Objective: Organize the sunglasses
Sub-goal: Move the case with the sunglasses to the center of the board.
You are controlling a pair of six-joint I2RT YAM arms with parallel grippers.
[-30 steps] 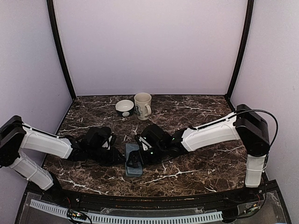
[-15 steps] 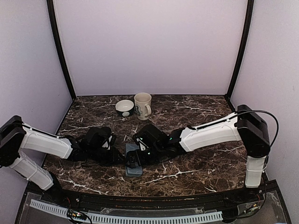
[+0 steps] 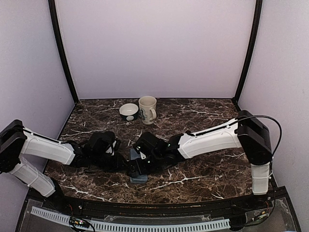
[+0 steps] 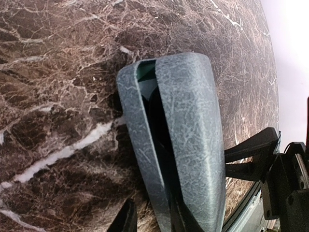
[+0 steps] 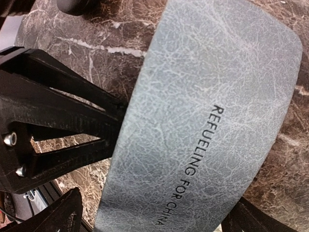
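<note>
Right gripper (image 5: 159, 205) astride case (image 5: 207, 96) (near table edge (image 3: 193, 191))

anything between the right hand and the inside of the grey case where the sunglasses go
Yes: the lid of the grey-blue case. It is only ajar, and the open right hand is over its printed top. A dark shape shows in the gap; what it is cannot be told.
</note>
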